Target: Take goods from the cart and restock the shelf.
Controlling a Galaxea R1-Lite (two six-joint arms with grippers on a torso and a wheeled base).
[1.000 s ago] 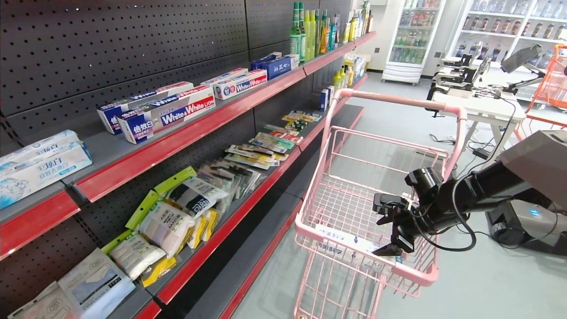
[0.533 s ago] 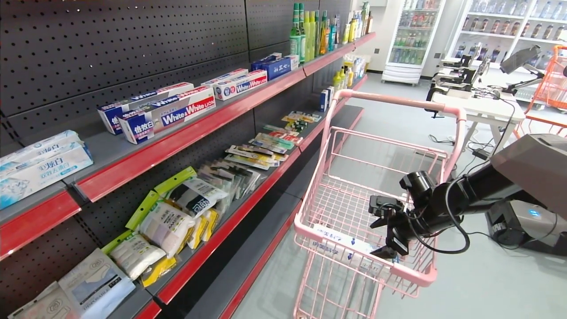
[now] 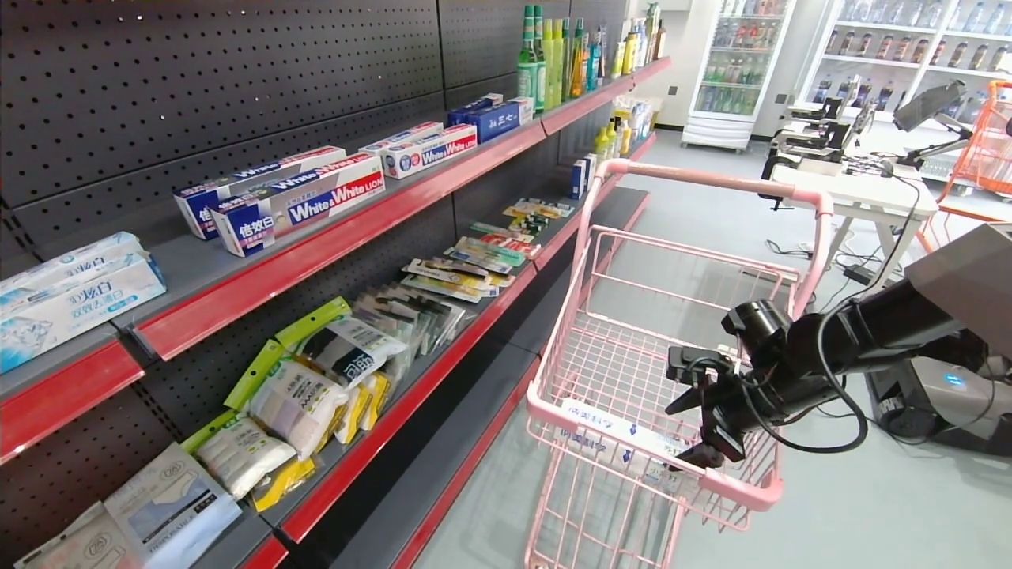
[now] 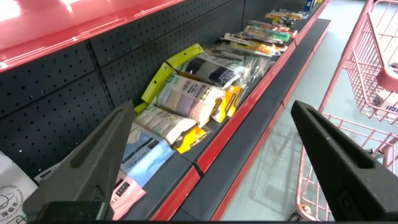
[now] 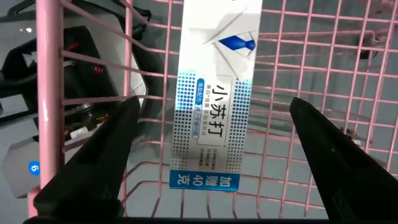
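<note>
The pink shopping cart (image 3: pixel 553 416) stands in the aisle just beside the shelf (image 3: pixel 348 229), on the robot's right, so that goods can pass from basket to shelf over a short path. The task item, a long white-and-blue carton (image 5: pixel 208 124), lies on the wire at the near end of the cart basket, with its printed face up and its long sides exposed. This lie suits a grasp across the narrow width. The right tool (image 3: pixel 694 431) hangs inside the basket directly over the carton. In the right wrist view its two fingers are spread wide, one on each side of the carton, well clear of its edges. The right tool holds nothing, and no contact with the carton is visible. Judged from this alignment, the step in hand is the pick, and the fingers must descend further before closing. The left tool (image 4: pixel 212 109) is also fully spread and empty. It sits low in front of the lower shelf level, facing the soft pouches (image 4: pixel 186 102) stocked there, apart from them. Similar white-and-blue cartons (image 3: pixel 75 296) lie at the left end of the upper shelf level, which is the probable destination.
</note>
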